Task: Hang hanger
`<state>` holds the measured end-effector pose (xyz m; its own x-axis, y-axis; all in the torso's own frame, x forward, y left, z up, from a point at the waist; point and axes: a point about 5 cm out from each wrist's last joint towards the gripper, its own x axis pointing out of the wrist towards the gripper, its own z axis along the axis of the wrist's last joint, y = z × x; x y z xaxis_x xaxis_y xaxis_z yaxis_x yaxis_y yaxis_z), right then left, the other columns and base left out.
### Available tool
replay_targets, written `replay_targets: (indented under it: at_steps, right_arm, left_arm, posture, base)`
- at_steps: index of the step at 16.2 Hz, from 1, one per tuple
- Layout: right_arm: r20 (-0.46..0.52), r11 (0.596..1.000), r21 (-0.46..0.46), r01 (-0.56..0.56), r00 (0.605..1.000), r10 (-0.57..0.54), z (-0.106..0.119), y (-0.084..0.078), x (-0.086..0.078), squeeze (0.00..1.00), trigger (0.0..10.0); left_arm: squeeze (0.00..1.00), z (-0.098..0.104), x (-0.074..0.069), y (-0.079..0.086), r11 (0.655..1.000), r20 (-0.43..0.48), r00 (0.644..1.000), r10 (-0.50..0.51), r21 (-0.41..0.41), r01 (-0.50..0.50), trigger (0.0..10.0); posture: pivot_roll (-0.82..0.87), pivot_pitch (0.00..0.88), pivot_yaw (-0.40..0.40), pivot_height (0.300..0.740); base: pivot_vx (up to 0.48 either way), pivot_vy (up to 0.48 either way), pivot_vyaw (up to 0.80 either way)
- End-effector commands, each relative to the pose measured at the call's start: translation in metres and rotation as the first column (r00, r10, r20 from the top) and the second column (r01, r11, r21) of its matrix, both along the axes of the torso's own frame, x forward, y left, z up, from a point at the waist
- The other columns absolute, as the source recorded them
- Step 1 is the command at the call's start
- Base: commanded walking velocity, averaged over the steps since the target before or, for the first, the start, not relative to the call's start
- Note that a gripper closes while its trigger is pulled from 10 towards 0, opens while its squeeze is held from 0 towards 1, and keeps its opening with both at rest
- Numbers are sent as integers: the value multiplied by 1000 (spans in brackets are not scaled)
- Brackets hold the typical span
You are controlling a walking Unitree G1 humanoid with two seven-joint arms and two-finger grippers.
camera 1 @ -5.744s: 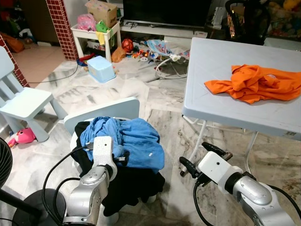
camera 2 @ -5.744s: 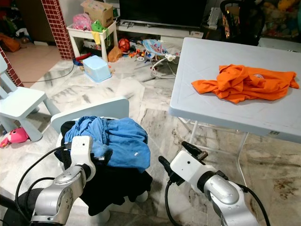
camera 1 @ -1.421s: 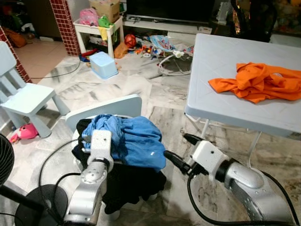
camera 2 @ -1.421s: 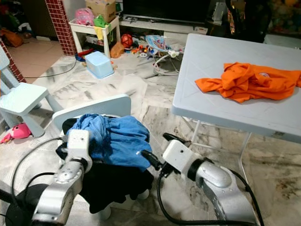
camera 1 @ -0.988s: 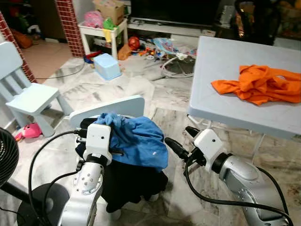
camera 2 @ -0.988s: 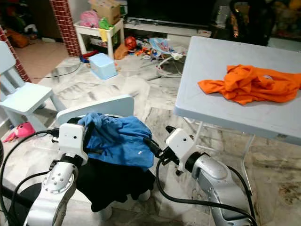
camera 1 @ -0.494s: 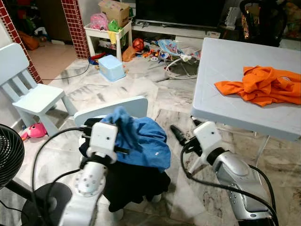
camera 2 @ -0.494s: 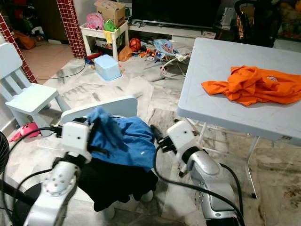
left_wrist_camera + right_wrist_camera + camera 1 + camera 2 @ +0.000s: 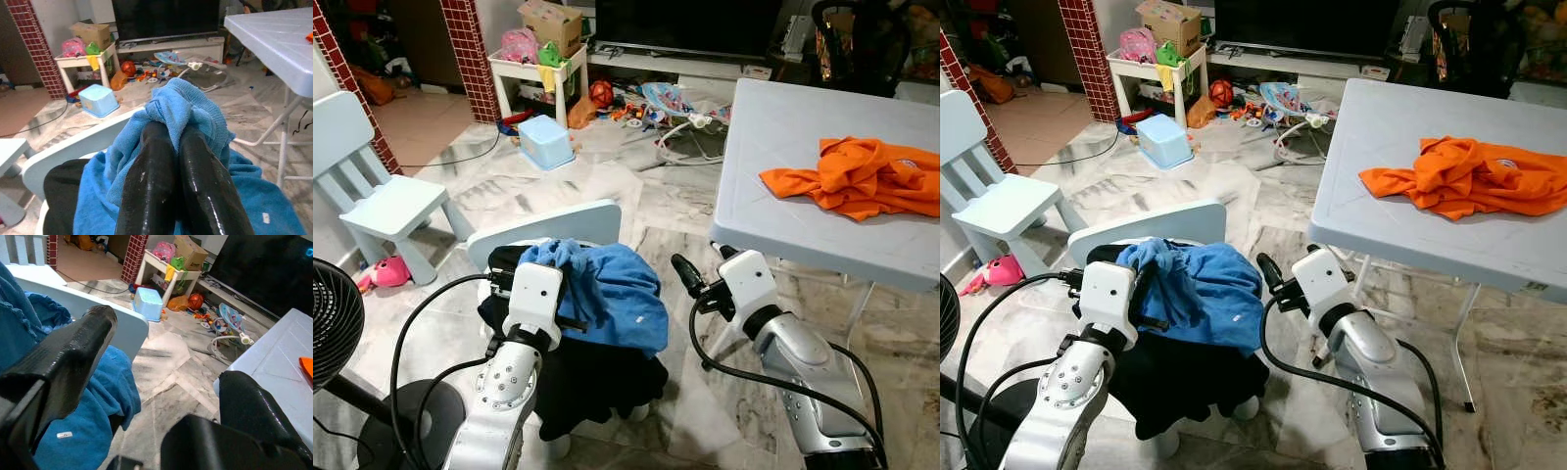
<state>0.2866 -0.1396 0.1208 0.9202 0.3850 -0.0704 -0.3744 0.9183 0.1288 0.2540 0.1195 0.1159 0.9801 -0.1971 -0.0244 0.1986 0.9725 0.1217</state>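
Over the near chair (image 9: 570,221), your left gripper (image 9: 166,133) is pinching a fold of the blue garment (image 9: 617,294), fingers closed on cloth. Your right gripper (image 9: 697,270) is hovering beside the pile, fingers spread and empty. No hanger is visible, so you are lifting slowly, watching whether the black clothing (image 9: 597,382) underneath drags.

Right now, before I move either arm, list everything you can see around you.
Blue garment: one, blue, heaped on the near chair.
Black garment: one, black, under the blue one, hanging off the chair.
Near chair: one, pale blue.
Small chair: one, pale blue, far left.
Table: one, pale grey, right.
Orange garment: one, crumpled on the table.
Storage box: one, light blue, floor.
Fan: one, black, near left.
Left hand: shut on the blue garment.
Right hand: open, beside the chair.
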Motion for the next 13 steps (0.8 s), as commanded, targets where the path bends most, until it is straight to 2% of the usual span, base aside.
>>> replay_targets:
  at_steps: [1,3,8,11,13]
  right_arm:
    - [41,998,9,58,997,-58,12,-9,6,0,10000]
    - [44,993,16,121,992,-121,15,-15,10,0,10000]
    - [43,984,36,175,983,-176,13,-16,13,0,10000]
    - [54,971,58,233,970,-236,14,-20,14,0,10000]
    - [75,933,80,350,932,-356,17,-33,16,0,10000]
  left_arm:
    - [0,18,1,-8,997,80,994,-72,-17,74,10000]
    - [0,19,4,-8,997,75,996,-56,-50,60,10000]
    - [0,14,7,-18,990,45,993,-111,-79,115,10000]
    - [0,13,8,-21,986,40,989,-143,-79,146,10000]
    - [0,17,11,-20,986,44,989,-142,-80,145,10000]
  posture:
    - [-32,0,-42,740]
    - [-39,0,-41,740]
    - [-45,0,-32,740]
    - [-41,0,-22,740]
    - [-18,0,8,740]
  base:
    - [0,0,0]
    - [0,0,0]
    - [0,0,-800]
    - [0,0,0]
    - [0,0,0]
